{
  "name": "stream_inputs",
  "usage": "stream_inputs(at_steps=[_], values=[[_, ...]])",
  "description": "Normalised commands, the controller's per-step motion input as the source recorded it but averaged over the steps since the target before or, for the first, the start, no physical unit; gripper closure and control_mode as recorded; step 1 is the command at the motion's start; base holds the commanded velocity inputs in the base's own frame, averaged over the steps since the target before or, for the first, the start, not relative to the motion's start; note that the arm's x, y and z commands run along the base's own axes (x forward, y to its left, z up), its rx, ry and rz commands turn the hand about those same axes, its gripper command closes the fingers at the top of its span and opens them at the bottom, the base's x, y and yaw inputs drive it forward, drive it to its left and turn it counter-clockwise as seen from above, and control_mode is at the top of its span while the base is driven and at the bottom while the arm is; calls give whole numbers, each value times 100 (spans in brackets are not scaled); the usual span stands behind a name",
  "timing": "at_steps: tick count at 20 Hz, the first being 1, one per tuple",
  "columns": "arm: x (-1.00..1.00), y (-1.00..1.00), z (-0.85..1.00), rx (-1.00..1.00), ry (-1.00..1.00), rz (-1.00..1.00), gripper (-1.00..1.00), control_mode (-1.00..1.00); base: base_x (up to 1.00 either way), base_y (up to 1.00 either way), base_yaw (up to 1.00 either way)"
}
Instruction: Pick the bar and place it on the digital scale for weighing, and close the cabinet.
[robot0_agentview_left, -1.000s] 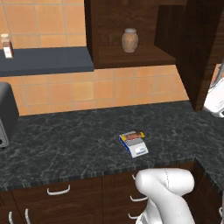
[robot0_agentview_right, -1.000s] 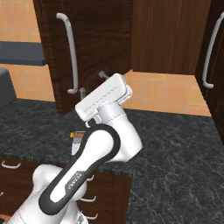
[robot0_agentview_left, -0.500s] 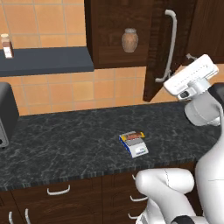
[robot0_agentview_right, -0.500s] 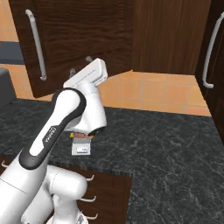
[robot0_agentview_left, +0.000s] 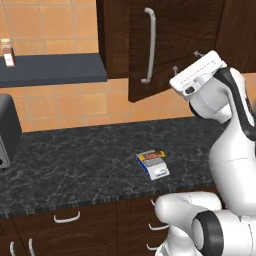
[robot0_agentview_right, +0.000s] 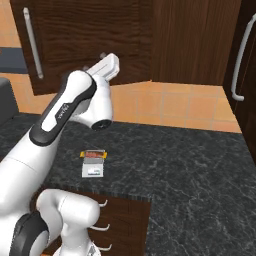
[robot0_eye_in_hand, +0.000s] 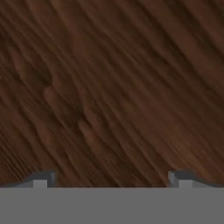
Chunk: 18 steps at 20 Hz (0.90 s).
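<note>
The yellow, brown and red bar (robot0_agentview_left: 151, 156) (robot0_agentview_right: 94, 154) lies on the far end of the digital scale (robot0_agentview_left: 158, 172) (robot0_agentview_right: 93, 171), which sits on the dark counter near its front edge. The dark brown cabinet door (robot0_agentview_left: 182, 40) (robot0_agentview_right: 90, 35) (robot0_eye_in_hand: 113, 87) with its silver bar handle (robot0_agentview_left: 149, 46) (robot0_agentview_right: 31, 43) stands nearly flush, its left edge still a little out. My gripper (robot0_agentview_left: 186, 61) (robot0_agentview_right: 94, 60) (robot0_eye_in_hand: 111, 179) is open, its fingertips (robot0_eye_in_hand: 43, 178) set wide apart and up against the door's wood.
A dark appliance (robot0_agentview_left: 7, 131) stands at the counter's left end. Above it a blue-grey shelf (robot0_agentview_left: 55, 69) carries a small bottle (robot0_agentview_left: 7, 52). Another cabinet with a silver handle (robot0_agentview_right: 242, 60) is at the right. Drawers with curved handles (robot0_agentview_left: 67, 218) run below the counter.
The cabinet door has swung toward its frame and now covers the shelf with the vase. My arm has followed it, hand against the door. The bar and scale have not moved.
</note>
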Motion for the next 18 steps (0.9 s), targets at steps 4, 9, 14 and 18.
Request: stream_inputs(at_steps=[4, 9, 14, 18], values=[[87, 1, -8, 0, 0, 0, -100, -100, 0, 0, 0], [83, 5, 0, 0, 0, -3, -100, -100, 0, 0, 0], [85, 3, 0, 0, 0, -3, -100, -100, 0, 0, 0], [61, 6, 0, 0, 0, -2, -100, -100, 0, 0, 0]])
